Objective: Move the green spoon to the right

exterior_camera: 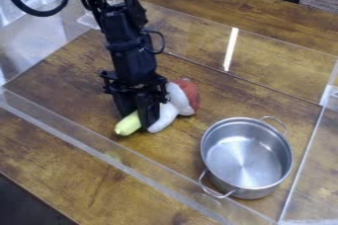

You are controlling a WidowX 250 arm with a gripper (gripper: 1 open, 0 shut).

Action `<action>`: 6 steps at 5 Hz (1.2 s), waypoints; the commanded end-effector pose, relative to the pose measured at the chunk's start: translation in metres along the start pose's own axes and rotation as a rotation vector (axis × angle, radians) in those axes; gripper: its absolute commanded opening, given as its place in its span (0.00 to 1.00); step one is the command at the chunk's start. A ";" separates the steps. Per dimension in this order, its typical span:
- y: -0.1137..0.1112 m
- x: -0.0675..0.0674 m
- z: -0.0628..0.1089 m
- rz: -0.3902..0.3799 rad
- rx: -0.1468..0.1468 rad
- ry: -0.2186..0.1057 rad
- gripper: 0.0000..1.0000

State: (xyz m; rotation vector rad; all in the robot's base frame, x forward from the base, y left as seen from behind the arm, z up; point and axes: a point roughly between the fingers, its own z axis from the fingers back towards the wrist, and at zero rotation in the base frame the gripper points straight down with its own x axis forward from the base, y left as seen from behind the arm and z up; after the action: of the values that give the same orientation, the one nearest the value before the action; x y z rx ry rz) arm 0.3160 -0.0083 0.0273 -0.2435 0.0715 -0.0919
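The green spoon (126, 124) lies on the wooden table, its thick yellow-green handle poking out toward the front left from under my gripper (136, 108). The spoon's bowl is hidden behind the fingers. My black arm comes down from the upper left and the gripper stands upright right over the spoon, shut on its upper end. A white-and-red mushroom-shaped toy (172, 106) lies touching the gripper on the picture's right side.
A shiny steel pot (246, 157) with two handles stands at the front right. Clear acrylic walls (79, 135) run along the table's front and left edges, and another pane (232, 46) stands at the back. Bare wood lies between the toy and the pot.
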 end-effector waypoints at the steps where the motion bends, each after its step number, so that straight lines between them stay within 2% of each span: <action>1: -0.013 0.004 0.004 -0.053 0.001 -0.006 0.00; 5: -0.014 0.004 0.003 -0.066 -0.012 0.006 0.00; 6: -0.023 0.010 0.023 -0.090 0.008 -0.016 0.00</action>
State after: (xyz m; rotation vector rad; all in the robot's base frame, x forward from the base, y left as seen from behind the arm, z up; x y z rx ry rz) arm 0.3161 -0.0235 0.0336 -0.2523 0.1118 -0.1572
